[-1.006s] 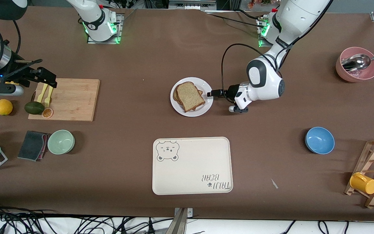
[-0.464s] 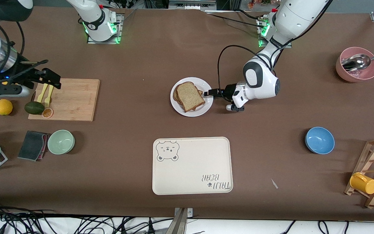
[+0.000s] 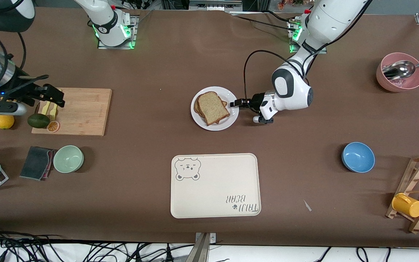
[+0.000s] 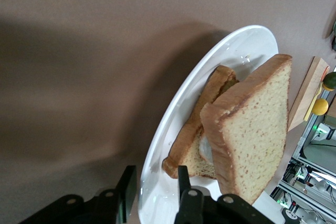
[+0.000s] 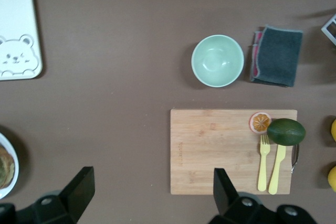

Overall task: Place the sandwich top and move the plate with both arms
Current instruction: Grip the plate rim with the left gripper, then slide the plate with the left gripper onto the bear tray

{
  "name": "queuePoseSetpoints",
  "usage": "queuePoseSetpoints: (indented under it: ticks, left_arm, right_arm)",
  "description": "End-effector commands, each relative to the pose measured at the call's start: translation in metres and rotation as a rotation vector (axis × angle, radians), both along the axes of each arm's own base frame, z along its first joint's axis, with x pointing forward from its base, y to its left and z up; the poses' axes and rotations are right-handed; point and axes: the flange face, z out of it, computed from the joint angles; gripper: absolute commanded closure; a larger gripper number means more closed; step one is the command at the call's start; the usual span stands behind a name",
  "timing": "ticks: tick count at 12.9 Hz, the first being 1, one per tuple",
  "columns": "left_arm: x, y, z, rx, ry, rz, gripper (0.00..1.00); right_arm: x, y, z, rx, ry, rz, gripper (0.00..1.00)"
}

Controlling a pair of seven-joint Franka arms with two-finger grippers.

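Note:
The sandwich top (image 3: pixel 213 107), a speckled brown slice, lies on a lower slice on the round white plate (image 3: pixel 231 117) in the middle of the table. In the left wrist view the sandwich top (image 4: pixel 257 135) rests askew on the lower slice (image 4: pixel 210 106), with something white between them. My left gripper (image 3: pixel 234 104) is low at the plate's rim on the side toward the left arm's end. Its open fingers (image 4: pixel 155 184) stand one on each side of the rim (image 4: pixel 157 156). My right gripper (image 3: pixel 56 95) is open and empty above the cutting board's end.
A cream bear tray (image 3: pixel 215 185) lies nearer the front camera than the plate. The wooden cutting board (image 3: pixel 82 111) holds a yellow fork and knife, an avocado (image 3: pixel 38 120) and an orange slice. Green bowl (image 3: pixel 68 158), grey cloth, blue bowl (image 3: pixel 358 157), pink bowl with spoon (image 3: pixel 399 74), mug rack.
My left arm has drawn in toward the plate, bringing its gripper slightly closer onto the rim. My right gripper has shifted a little over the cutting board's end. Sandwich and plate have not moved.

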Motion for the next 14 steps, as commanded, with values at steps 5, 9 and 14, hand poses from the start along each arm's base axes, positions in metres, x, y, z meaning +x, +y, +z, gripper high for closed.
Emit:
queuePoseSetpoints:
  ticks: [5, 9, 14]
  left_arm:
    - [-0.006, -0.005, -0.004, -0.013, -0.005, 0.021, 1.00]
    - [-0.001, -0.006, 0.002, -0.021, -0.015, 0.032, 1.00]
    - [0.034, -0.006, 0.030, -0.068, -0.072, 0.103, 1.00]
  right_arm:
    - [-0.001, -0.022, 0.017, -0.015, 0.000, -0.123, 0.00]
    - [-0.005, -0.022, 0.020, -0.017, 0.011, -0.117, 0.00]
    - [-0.019, -0.032, 0.049, -0.011, 0.030, -0.107, 0.00]
